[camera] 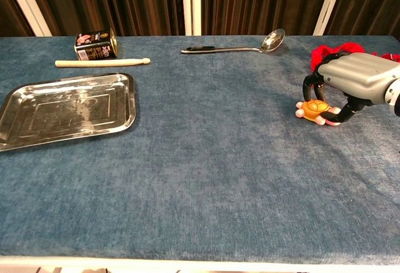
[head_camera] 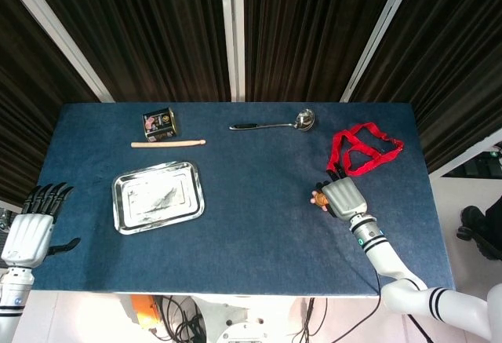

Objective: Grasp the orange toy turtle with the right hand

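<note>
We see a tabletop (head_camera: 259, 225) covered in dark blue fabric, filling the middle of the head view and nearly all of the chest view. Behind it, across the top of both frames, hang dark pleated curtains (head_camera: 165, 29) split by pale upright posts (head_camera: 234, 33). Along the bottom of the head view, a light floor (head_camera: 94, 315) shows, with loose cables (head_camera: 176, 311) lying below the table's near edge. The light is even.
</note>
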`<state>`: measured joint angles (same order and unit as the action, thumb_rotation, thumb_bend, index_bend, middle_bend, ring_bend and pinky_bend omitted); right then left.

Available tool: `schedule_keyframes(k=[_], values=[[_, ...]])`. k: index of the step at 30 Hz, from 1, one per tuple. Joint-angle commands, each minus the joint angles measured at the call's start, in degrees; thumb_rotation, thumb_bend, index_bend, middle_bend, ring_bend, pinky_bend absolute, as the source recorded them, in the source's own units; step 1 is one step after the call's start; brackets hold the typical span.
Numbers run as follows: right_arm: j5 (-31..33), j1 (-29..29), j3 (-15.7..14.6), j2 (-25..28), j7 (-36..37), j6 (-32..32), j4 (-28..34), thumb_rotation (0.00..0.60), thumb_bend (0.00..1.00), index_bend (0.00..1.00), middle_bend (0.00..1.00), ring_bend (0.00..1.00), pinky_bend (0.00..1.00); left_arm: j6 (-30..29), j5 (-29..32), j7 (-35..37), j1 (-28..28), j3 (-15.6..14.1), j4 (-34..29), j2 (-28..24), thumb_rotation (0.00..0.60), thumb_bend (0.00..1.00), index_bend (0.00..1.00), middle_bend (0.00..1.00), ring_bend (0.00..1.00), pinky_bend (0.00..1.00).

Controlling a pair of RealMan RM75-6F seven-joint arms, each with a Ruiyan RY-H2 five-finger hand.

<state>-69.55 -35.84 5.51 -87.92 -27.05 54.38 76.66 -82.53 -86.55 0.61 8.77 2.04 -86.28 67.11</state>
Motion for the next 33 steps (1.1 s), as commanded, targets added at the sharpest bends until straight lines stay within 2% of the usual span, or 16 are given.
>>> schedule_keyframes(k=[1,4,7,10,13,14,15,17,20,21,24,28,33], values=[[0.04,-0.22,0.08,-0.50,-0.09,-0.02,-0.41,0.600,0.34,0.56,0.57,0.23,0.00,0.02,0.05,0.12,-0.02,0.01,0.11,0.02,0.600,0.06,0.09,0.04,0.00,0.03],[-0.48,-0.16,0.03,-1.66,-0.13,0.91,-1.54,0.600,0.40,0.78,0.70,0.37,0.00,0.06,0.09,0.26,-0.02,0.02,0.24,0.06,0.600,0.06,0.09,0.04,0.00,0.03],[-1.35,0.04,-0.02,-2.69,0.31,2.09,-2.78,0.600,0.47,0.96,0.83,0.50,0.00,0.10,0.09,0.35,0.00,0.02,0.30,0.08,0.600,0.06,0.09,0.04,0.00,0.03],[-2.43,0.28,-0.29,-3.28,0.83,3.05,-3.88,0.600,0.53,1.00,0.90,0.57,0.01,0.05,0.06,0.42,-0.01,0.04,0.32,0.06,0.600,0.06,0.09,0.04,0.00,0.03],[-3.14,0.49,-0.36,-3.34,1.22,3.78,-4.39,0.600,0.52,1.00,0.91,0.58,0.01,-0.05,-0.03,0.40,-0.04,0.03,0.29,0.04,0.600,0.06,0.09,0.04,0.00,0.03],[-3.67,0.63,-0.39,-3.25,1.92,4.19,-4.34,0.600,0.49,1.00,0.91,0.57,0.01,-0.10,-0.05,0.38,-0.05,0.03,0.26,0.04,0.600,0.06,0.09,0.04,0.00,0.03],[-4.06,0.70,-0.50,-3.00,2.56,4.26,-4.18,0.600,0.42,0.99,0.90,0.56,0.01,-0.14,-0.07,0.36,-0.07,0.03,0.23,0.03,0.600,0.06,0.09,0.04,0.00,0.03],[-4.55,0.81,-0.60,-2.19,3.49,4.21,-3.67,0.600,0.30,0.90,0.84,0.49,0.00,-0.14,-0.10,0.27,-0.08,0.01,0.18,0.02,0.600,0.06,0.09,0.04,0.00,0.03],[-4.49,1.03,-0.42,-1.26,3.95,4.29,-2.87,0.600,0.17,0.61,0.65,0.31,0.00,-0.15,-0.16,0.08,-0.03,0.03,0.04,0.02,0.600,0.06,0.09,0.04,0.00,0.03],[-4.32,1.06,-0.41,-0.94,3.89,4.10,-2.56,0.600,0.14,0.50,0.57,0.25,0.00,-0.14,-0.18,0.03,-0.01,0.04,0.00,0.02,0.600,0.06,0.09,0.04,0.00,0.03],[-3.88,1.12,-0.39,-0.19,3.41,3.70,-1.81,0.600,0.12,0.30,0.38,0.11,0.00,-0.09,-0.19,-0.18,0.05,0.07,-0.16,0.01,0.600,0.06,0.09,0.04,0.00,0.03],[-3.10,1.15,-0.60,0.32,2.75,2.74,-1.25,0.600,0.12,0.25,0.30,0.09,0.00,-0.03,-0.16,-0.39,0.10,0.09,-0.35,-0.01,0.600,0.06,0.09,0.04,0.00,0.03],[-3.17,1.27,-0.64,0.36,2.92,2.78,-1.13,0.600,0.16,0.25,0.29,0.08,0.00,0.05,-0.16,-0.55,0.19,0.15,-0.60,-0.23,0.600,0.06,0.09,0.04,0.00,0.03]])
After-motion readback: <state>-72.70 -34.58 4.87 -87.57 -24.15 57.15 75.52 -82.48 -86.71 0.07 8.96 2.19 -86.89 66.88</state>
